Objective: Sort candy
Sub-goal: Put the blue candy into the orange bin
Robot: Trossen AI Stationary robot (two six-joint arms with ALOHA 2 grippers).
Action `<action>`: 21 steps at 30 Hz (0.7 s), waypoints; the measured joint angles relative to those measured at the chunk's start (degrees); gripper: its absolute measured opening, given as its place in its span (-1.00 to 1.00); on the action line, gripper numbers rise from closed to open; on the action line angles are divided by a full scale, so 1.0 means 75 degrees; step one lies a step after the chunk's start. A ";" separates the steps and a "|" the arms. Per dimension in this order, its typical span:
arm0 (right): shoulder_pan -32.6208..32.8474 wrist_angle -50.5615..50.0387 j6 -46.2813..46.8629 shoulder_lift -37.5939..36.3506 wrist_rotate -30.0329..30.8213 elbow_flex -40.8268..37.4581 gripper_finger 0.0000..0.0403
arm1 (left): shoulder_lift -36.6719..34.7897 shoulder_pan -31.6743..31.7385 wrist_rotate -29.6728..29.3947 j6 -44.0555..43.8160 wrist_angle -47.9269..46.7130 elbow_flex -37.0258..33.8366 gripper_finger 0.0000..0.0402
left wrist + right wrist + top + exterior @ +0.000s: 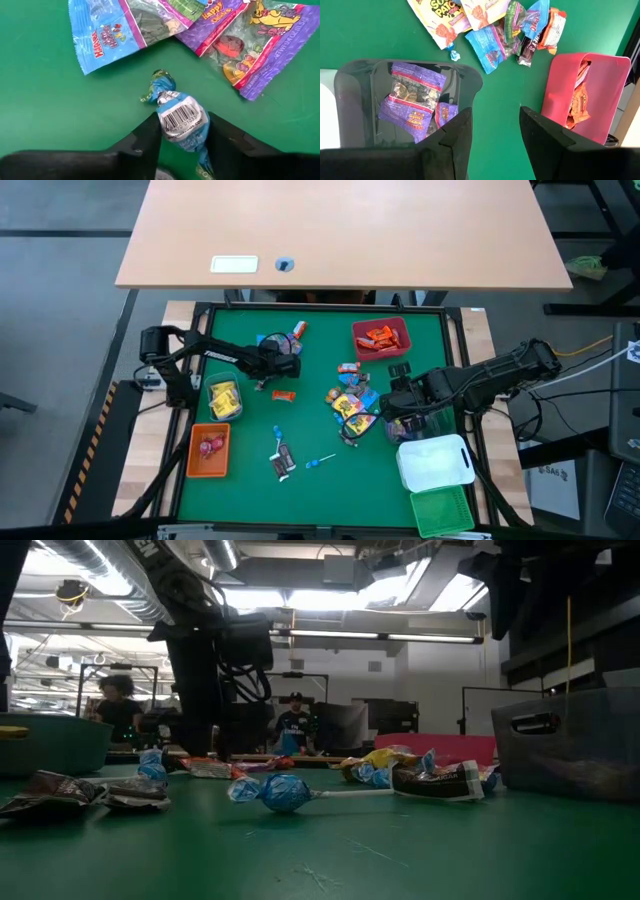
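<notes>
**SORT CANDY: STATUS, PARTLY DONE**

Left gripper (182, 132): you have its fingers closing on a blue-wrapped sweet (181, 120), barcode up, at the mat's rear-left beside two flat packets (120, 27). Treat as not yet grasped; lift not yet evident.

Right gripper (495, 125): fingers spread, nothing between them. It hangs between the clear bin (355, 90) and the red bin (600, 85).

Done so far, approx.:
- Red bin (381, 338): orange-red packs.
- Clear bin: purple packs.
- Yellow sweets in a clear bin (224, 398), left side.
- Orange bin (208, 450): pink items.

Left to do:
- Mixed pile (352, 402) at mat centre, the largest remainder.
- Loose pcs near the front, incl. a blue lollipop (283, 792) and dark wrappers (284, 462).
- White bin (436, 463) and green bin (442, 511) look unfilled.
</notes>
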 joint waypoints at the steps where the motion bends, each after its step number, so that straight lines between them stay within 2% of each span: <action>1: 0.0000 0.0031 -0.0001 0.0000 0.0000 0.0000 -0.19 | 0.0000 0.0000 0.0001 0.0004 0.0006 0.0000 -0.45; 8: 0.0000 0.0180 0.0000 0.0000 0.0000 0.0000 -0.19 | -0.0215 0.0000 0.0056 0.0675 -0.0042 0.0038 -0.70; 12: 0.0000 0.0333 0.0000 0.0000 0.0000 0.0000 -0.19 | -0.0655 0.0000 0.0446 0.1562 -0.0034 0.0302 -0.77; 17: 0.0000 0.0893 0.0000 0.0000 -0.0001 0.0000 -0.19 | -0.1386 -0.0087 0.1937 0.3080 -0.0202 0.0749 -0.80; 21: 0.0000 0.1404 -0.0003 0.0000 -0.0003 0.0000 -0.19 | -0.2017 -0.0330 0.3500 0.3641 -0.0936 0.1065 -0.81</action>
